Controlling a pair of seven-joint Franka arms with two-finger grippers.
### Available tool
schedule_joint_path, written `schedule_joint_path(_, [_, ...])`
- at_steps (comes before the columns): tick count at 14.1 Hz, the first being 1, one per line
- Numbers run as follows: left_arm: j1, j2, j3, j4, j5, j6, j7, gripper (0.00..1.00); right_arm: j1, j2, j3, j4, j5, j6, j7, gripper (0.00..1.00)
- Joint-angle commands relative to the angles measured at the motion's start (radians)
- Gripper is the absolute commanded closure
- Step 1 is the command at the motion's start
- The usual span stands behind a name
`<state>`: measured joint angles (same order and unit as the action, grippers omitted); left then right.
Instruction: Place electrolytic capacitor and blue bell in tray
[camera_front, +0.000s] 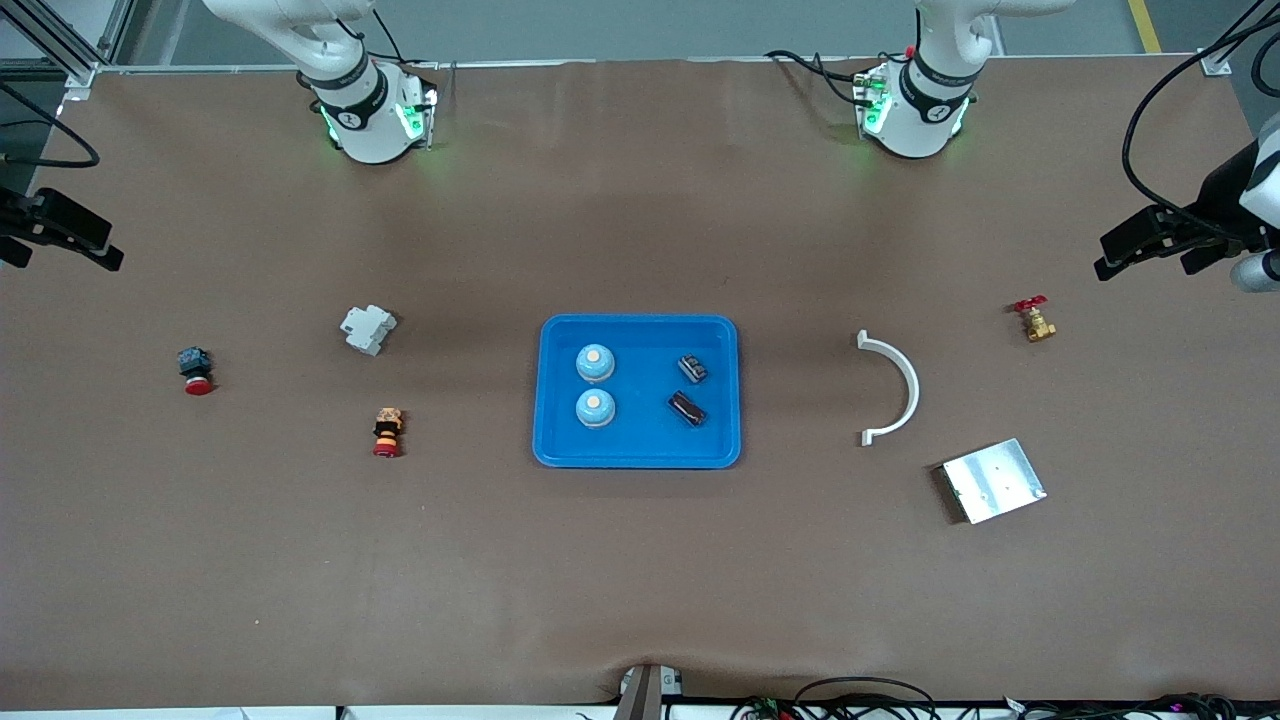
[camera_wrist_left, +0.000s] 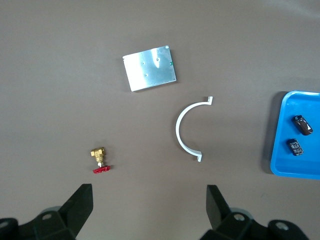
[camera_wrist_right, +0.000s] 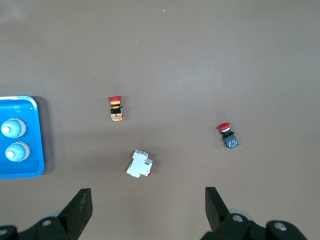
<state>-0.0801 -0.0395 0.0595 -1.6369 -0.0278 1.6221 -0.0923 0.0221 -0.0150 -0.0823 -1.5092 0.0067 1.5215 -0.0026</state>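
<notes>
On a brown-covered table (camera_front: 640, 580), two blue bells (camera_front: 595, 364) and two black capacitors (camera_front: 687, 408) lie in the blue tray (camera_front: 640, 455). The left gripper (camera_front: 1150, 245) and right gripper (camera_front: 70, 240) hang open over the table's ends, empty.

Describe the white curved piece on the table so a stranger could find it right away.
Start at the blue tray mid-table and look toward the left arm's end. The white half-ring bracket lies flat there. Unlike the silver plate and brass valve nearby, it's a thin open arc.

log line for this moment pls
tray: two blue bells, two capacitors inside | left gripper: open, waiting | right gripper: open, waiting
</notes>
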Motion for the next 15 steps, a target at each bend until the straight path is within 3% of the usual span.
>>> schedule_joint_path(1, [0.003,0.009,-0.004,0.025,-0.009,-0.024,0.013,0.0,0.01,-0.028,-0.002,-0.026,-0.004,0.009,0.019,0.0])
schedule_joint_path(15, [0.002,0.01,-0.007,0.023,-0.011,-0.025,0.016,0.0,0.018,-0.025,-0.001,-0.026,-0.017,0.034,-0.028,0.0])
